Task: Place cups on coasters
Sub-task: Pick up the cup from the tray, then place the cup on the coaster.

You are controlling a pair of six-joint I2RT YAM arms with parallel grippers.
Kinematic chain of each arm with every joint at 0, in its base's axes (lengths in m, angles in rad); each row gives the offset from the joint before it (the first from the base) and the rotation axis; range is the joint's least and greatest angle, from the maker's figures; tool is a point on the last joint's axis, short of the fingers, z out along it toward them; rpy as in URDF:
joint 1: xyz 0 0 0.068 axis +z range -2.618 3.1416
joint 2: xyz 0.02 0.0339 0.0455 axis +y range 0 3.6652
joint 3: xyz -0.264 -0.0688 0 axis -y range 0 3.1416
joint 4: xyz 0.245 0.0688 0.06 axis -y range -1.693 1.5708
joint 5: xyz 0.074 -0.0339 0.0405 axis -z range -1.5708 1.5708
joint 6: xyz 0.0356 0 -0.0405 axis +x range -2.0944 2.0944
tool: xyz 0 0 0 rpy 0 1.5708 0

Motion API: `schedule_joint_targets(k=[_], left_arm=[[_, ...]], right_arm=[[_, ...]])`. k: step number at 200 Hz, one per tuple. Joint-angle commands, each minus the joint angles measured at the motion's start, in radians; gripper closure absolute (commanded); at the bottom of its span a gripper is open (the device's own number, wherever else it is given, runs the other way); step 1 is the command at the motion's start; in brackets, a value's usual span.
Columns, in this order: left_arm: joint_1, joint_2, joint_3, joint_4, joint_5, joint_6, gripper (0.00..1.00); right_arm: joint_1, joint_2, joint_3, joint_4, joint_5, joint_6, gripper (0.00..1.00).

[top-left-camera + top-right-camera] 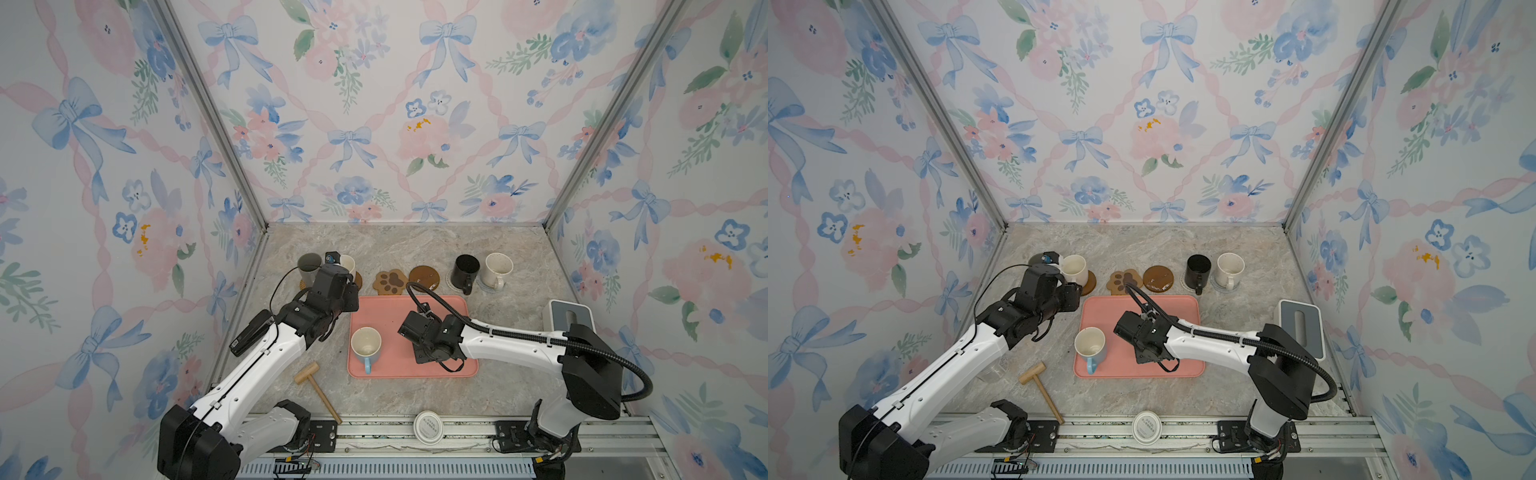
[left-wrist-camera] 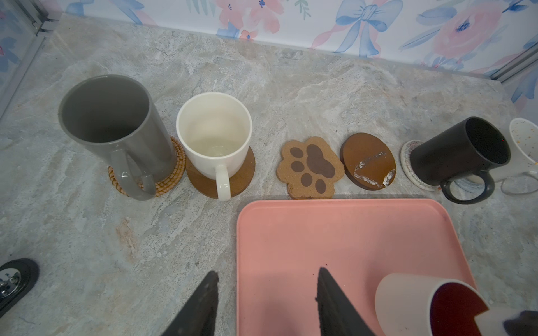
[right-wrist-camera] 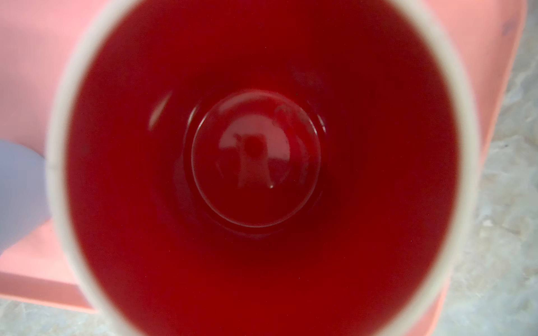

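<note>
Back row: six coasters (image 2: pixel 311 165), four bearing mugs (image 2: pixel 214 136); pink tray (image 2: pixel 334 232): one mug.

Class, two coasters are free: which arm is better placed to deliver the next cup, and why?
Right. The right hand appears to grip the red-lined mug over the tray, near the free wooden coaster; the left hand is open and empty.

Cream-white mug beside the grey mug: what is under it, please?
A brown round wooden coaster lies under the cream-white mug; only part of its rim shows beside the base. Its middle is covered by the mug and cannot be seen.
</note>
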Motion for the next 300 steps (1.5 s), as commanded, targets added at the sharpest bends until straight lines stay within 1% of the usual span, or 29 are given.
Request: schedule_joint_targets(k=[1,41,44,50,54,97,162,231,300], left_arm=[[-0.005,0.001,0.006,-0.012,-0.019,0.026,0.49],[-0.002,0.001,0.009,-0.012,-0.026,0.027,0.48],[-0.002,0.000,0.009,-0.012,-0.027,0.027,0.48],[-0.002,0.001,0.009,-0.013,-0.028,0.028,0.48],[0.000,0.001,0.009,-0.012,-0.029,0.029,0.48],[0.005,-0.002,0.005,-0.012,-0.035,0.030,0.48],[0.009,-0.004,0.007,-0.013,-0.027,0.027,0.48],[0.009,0.010,0.010,-0.013,-0.019,0.026,0.48],[0.009,0.016,0.010,-0.013,-0.017,0.022,0.48]], right_arm=[[-0.045,-0.032,0.064,0.019,0.035,-0.075,1.00],[-0.139,-0.001,0.133,0.053,0.012,-0.153,1.00],[-0.146,0.000,0.140,0.055,0.007,-0.185,1.00],[-0.160,0.000,0.159,0.056,0.000,-0.202,1.00],[-0.169,0.029,0.171,0.056,-0.002,-0.212,1.00],[-0.258,0.122,0.299,0.062,-0.024,-0.303,1.00],[-0.353,0.222,0.394,0.092,-0.038,-0.341,1.00],[-0.435,0.314,0.487,0.091,-0.106,-0.388,1.00],[-0.475,0.420,0.588,0.077,-0.140,-0.410,1.00]])
